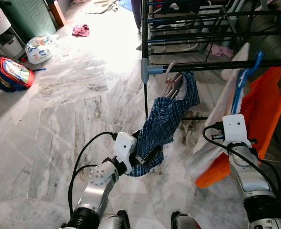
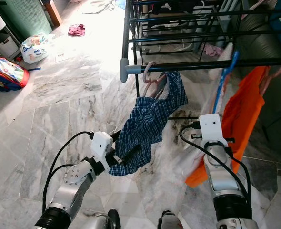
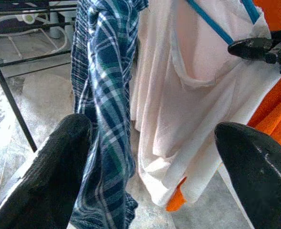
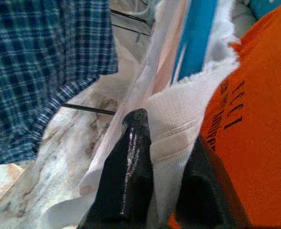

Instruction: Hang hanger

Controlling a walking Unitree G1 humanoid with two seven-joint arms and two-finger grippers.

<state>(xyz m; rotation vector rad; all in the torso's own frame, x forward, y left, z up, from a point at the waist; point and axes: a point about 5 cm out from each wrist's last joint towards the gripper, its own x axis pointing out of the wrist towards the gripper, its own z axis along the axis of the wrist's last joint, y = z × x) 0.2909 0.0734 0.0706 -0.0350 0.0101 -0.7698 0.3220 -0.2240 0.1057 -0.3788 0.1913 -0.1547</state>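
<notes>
The pink hanger (image 1: 171, 76), carrying a blue plaid shirt (image 1: 166, 121), hung on the black rack rail (image 1: 216, 66). Below it, the left gripper (image 1: 147, 158) gaped open against the shirt hem; the right gripper (image 4: 162, 176) pinched white cloth (image 4: 178, 129).
</notes>
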